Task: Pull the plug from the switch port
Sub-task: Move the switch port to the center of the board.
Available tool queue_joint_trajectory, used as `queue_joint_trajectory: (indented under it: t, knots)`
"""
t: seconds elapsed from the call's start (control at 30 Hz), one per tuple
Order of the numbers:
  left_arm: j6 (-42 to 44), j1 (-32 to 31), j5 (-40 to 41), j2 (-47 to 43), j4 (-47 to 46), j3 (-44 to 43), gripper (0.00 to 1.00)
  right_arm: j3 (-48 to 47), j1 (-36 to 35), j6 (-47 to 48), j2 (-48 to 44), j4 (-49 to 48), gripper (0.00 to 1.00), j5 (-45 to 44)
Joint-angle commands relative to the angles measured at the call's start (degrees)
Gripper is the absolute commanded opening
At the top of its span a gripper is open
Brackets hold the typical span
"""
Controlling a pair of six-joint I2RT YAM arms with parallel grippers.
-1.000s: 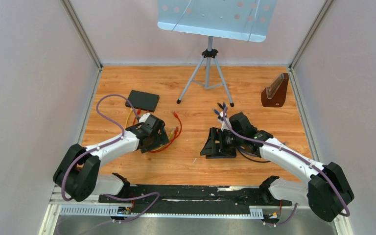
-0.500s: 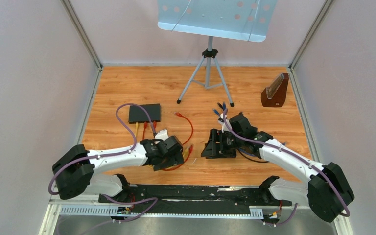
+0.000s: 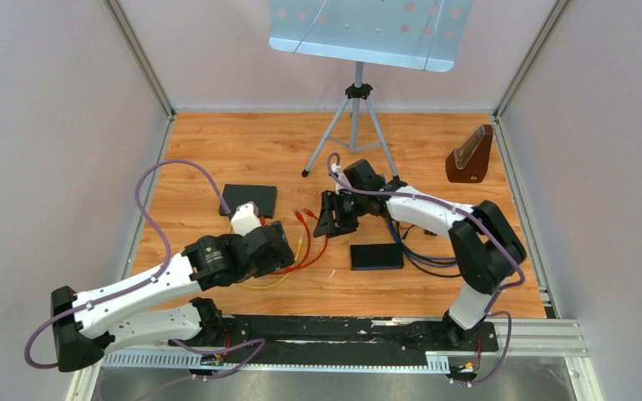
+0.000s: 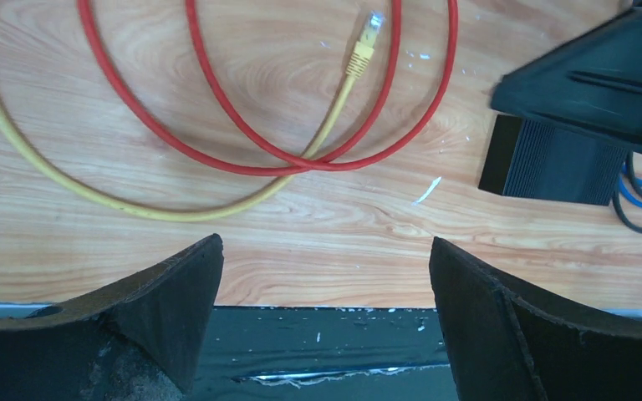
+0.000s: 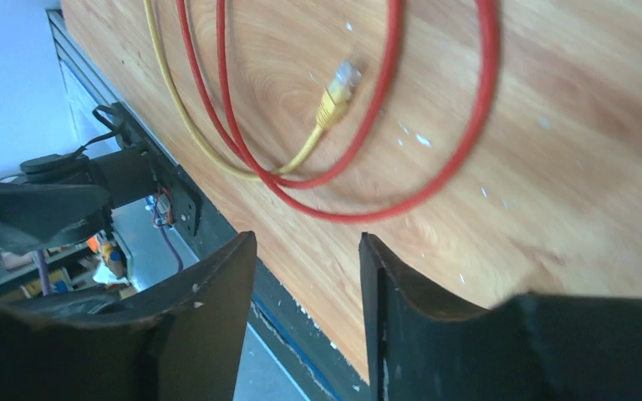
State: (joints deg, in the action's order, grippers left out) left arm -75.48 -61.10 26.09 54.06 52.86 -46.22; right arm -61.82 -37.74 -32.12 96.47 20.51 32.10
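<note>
Now, left gripper (image 4: 326, 251): jaws wide apart, empty, near yellow plug (image 4: 362, 52)
right gripper (image 5: 305, 242): jaws partly apart, empty, near yellow plug

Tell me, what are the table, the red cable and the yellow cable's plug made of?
The table looks like wood or wood-print board: streaky brown grain, slight shine. The red cable looks like smooth rubbery plastic; it bends in loops. The yellow cable's plug has a see-through tip, probably clear hard plastic.

left switch (image 3: 247, 197): near edge hidden by left arm (image 3: 217, 255) | music stand (image 3: 368, 33): top cropped
</note>
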Motion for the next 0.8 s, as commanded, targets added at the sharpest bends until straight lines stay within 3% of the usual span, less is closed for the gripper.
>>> queue_joint_trajectory:
  t: [0.0,0.27,0.5,0.67,0.77]
  knots:
    - [-1.58,-0.16,6.73,-4.76,6.21,-0.29,1.00,-8.32,-3.46,4.39,6.96,-0.24,0.44,0.76]
    - [-2.21,-0.16,9.61,-11.54,11.76,-0.02,1.00,-18.54,-10.43,7.58,15.73,4.04,0.34,0.15]
    - [-1.00,-0.16,10.66,-6.78,15.15,-3.07,1.00,-24.83,-12.53,6.52,24.90,6.34,0.34,-4.47]
    - [2.87,1.32,7.95,-2.31,13.07,-3.78,1.00,-22.61,-13.27,6.62,26.79,6.45,0.34,-5.65]
    - [9.94,7.14,3.17,-2.35,8.26,-2.67,1.00,-18.09,-14.50,6.92,25.26,6.00,0.34,-6.37]
